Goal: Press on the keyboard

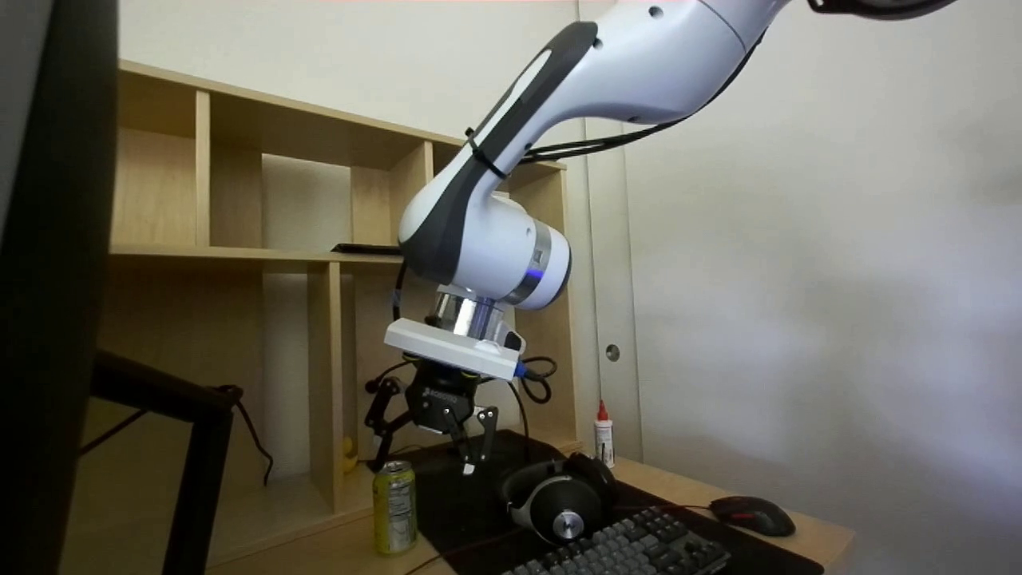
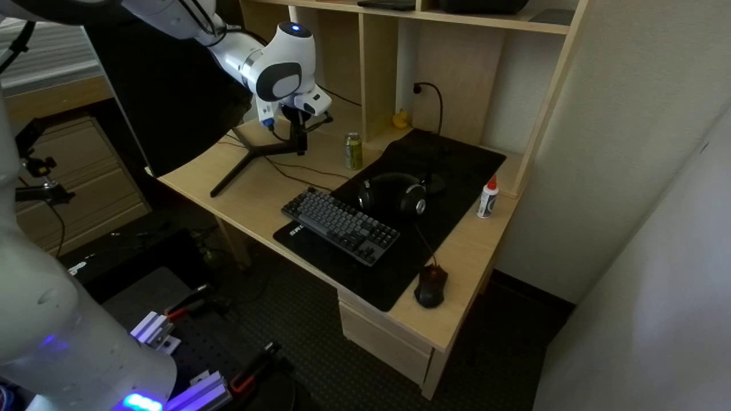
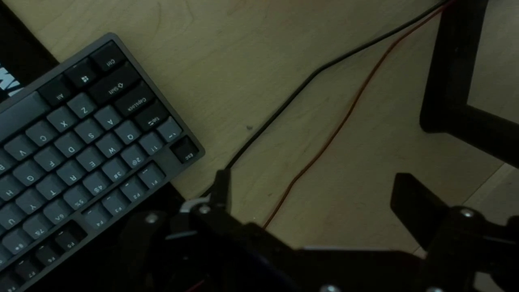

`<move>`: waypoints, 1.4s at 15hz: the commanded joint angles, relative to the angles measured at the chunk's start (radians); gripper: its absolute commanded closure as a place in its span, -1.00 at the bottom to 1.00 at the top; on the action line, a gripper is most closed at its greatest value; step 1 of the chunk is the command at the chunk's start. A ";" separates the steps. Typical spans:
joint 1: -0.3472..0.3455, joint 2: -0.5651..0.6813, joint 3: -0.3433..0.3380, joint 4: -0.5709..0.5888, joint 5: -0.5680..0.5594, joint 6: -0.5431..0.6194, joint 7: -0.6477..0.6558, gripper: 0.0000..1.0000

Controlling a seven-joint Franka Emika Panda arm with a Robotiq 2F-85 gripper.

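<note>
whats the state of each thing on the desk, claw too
Claw: open, holding nothing
Keyboard: lying partly off the mat, untouched
Headphones: resting on the mat
Mouse: resting off the mat
Can: upright, opened or sealed unclear
Bottle: upright, red top on
Monitor: standing, visible face dark

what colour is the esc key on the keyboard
The esc key is black with light lettering, best seen in the wrist view.

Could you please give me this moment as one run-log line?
task: press keyboard | hand: open, empty, above desk | keyboard: partly on black mat | contact between hand and keyboard: none
</note>
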 commanded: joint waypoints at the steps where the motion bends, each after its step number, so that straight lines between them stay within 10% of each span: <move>1: 0.017 -0.004 -0.019 0.000 -0.007 -0.013 0.019 -1.00; 12: 0.012 -0.001 -0.008 0.002 0.019 -0.002 -0.002 -1.00; 16: 0.071 -0.021 -0.094 -0.008 -0.140 -0.114 0.303 -1.00; 21: 0.051 -0.004 -0.069 0.001 -0.124 -0.081 0.279 -1.00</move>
